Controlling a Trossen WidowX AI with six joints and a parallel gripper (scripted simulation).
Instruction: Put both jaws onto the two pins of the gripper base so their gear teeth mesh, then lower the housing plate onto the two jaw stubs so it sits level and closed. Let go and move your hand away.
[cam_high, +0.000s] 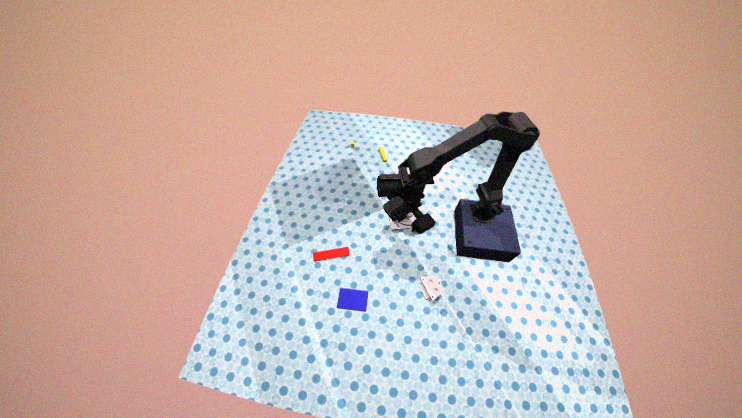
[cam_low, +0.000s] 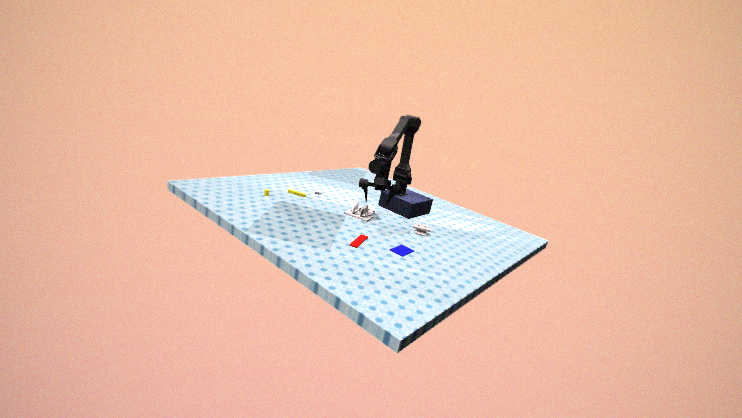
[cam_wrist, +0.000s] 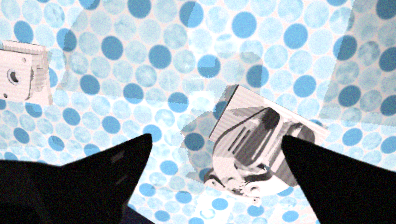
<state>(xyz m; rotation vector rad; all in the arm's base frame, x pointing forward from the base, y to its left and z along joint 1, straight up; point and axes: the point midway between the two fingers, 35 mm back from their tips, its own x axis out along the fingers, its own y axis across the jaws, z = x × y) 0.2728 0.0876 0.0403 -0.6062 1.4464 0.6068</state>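
Observation:
The white gripper base (cam_high: 397, 227) (cam_low: 367, 218) (cam_wrist: 228, 114) lies flat on the table. Two pale jaws stand on it, a left jaw (cam_wrist: 251, 143) and a right jaw (cam_wrist: 303, 133) in the wrist view. Their rounded ends lie close together; whether the teeth mesh is too small to tell. My gripper (cam_high: 410, 217) (cam_low: 378, 200) (cam_wrist: 215, 140) is open and empty, above and beside the base; its right finger covers part of the right jaw in the wrist view. The white housing plate (cam_high: 431, 287) (cam_low: 421, 227) (cam_wrist: 15, 70) lies apart from the base on the table.
A red bar (cam_high: 331, 254) (cam_low: 358, 240) and a blue rectangle (cam_high: 352, 300) (cam_low: 401, 250) lie near the housing plate. A yellow bar (cam_high: 383, 154) (cam_low: 296, 193) and a small yellow block (cam_high: 352, 144) (cam_low: 266, 192) lie farther off. The arm's dark base box (cam_high: 487, 231) (cam_low: 407, 203) stands beside the gripper base.

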